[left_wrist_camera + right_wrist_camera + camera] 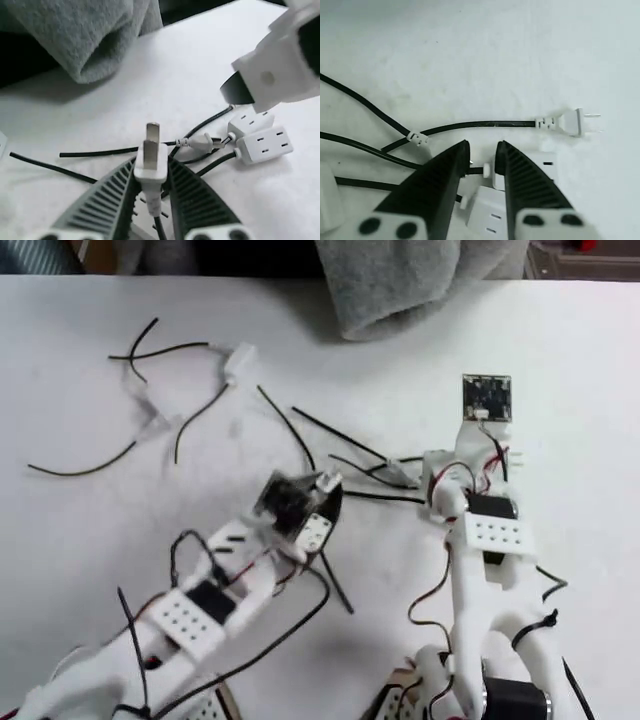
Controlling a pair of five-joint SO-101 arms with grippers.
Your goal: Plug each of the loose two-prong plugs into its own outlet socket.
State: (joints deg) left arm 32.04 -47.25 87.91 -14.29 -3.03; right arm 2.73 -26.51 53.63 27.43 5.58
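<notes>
Left fingers (151,172): clenched on the white two-prong plug (149,155), gripping its body, with both flat prongs free and aimed ahead.
Held plug's position: up off the white surface (560,330), its black cord trailing back between the fingers. It's well short of the sockets, nothing lined up yet!
Right fingers (481,150): parted a little, grasping nothing, poised right over a socket's cord neck.
White outlet sockets: two blocks, (264,144) and (251,120), lie touching side by side under the right fingers. The slots that show are bare.
Second white two-prong plug (567,122): loose on the surface just beyond the sockets, prongs pointing away from them.
Far side: more white fittings on black cords (240,362), too small to tell plug from socket.
Grey cloth (400,285): draped at the surface's back edge.
Score so far: no plug seated that I can see. One is in hand, and every insertion is left to do.
</notes>
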